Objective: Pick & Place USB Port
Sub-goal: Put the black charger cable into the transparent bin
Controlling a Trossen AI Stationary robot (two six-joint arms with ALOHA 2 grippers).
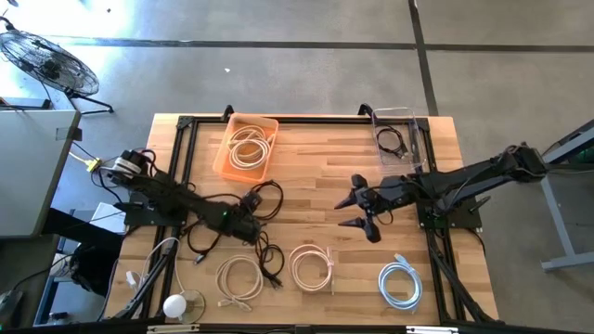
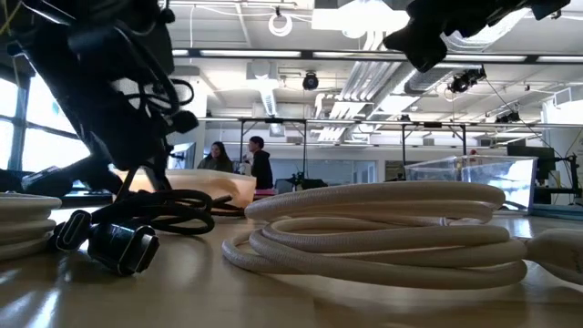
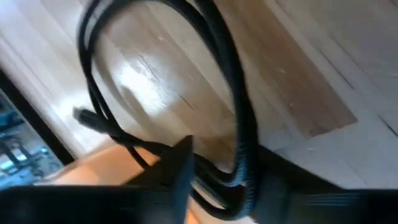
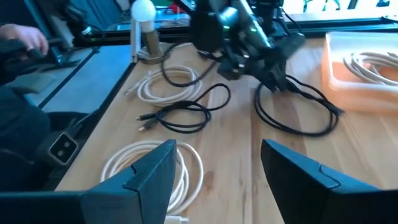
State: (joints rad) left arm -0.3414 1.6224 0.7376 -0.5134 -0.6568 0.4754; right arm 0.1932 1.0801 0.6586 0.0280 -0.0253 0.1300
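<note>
**Desk:** The left hand [image 1: 249, 225] — what does it have?

**Photographer:** It sits low over the wooden bench [image 1: 316, 162], closed on a black USB cable [image 1: 264, 199]. The loop hangs from it and trails onto the wood beside the orange bin [image 1: 247, 147]. In the left wrist view the cable [image 3: 236, 118] runs down between the dark fingers [image 3: 177, 177], but the tips themselves are blurred.

**Desk:** And the right hand?

**Photographer:** The right hand [image 1: 357, 211] hovers near mid-bench, partly open and holding nothing; its two fingers [image 4: 155, 174] stand well apart in its own view.

**Desk:** Anything hard to read?

**Photographer:** The cable's connector is too small to identify from above. In the low view a white cable coil [image 2: 373, 228] fills the foreground and hides most of the bench behind it.

**Desk:** The surroundings?

**Photographer:** Along the near edge lie two cream coils [image 1: 311, 266] and a pale blue coil [image 1: 401, 283], with another black cable [image 1: 271, 264] between two of them. The orange bin holds a cream cable; a clear bin [image 1: 399, 139] at the far right corner holds a black one. A white bulb lamp [image 1: 176, 304] stands at the left front corner. A floor fan [image 1: 51, 60] stands on the concrete off the bench. Two people [image 2: 241, 162] stand far back in the open workshop.
</note>
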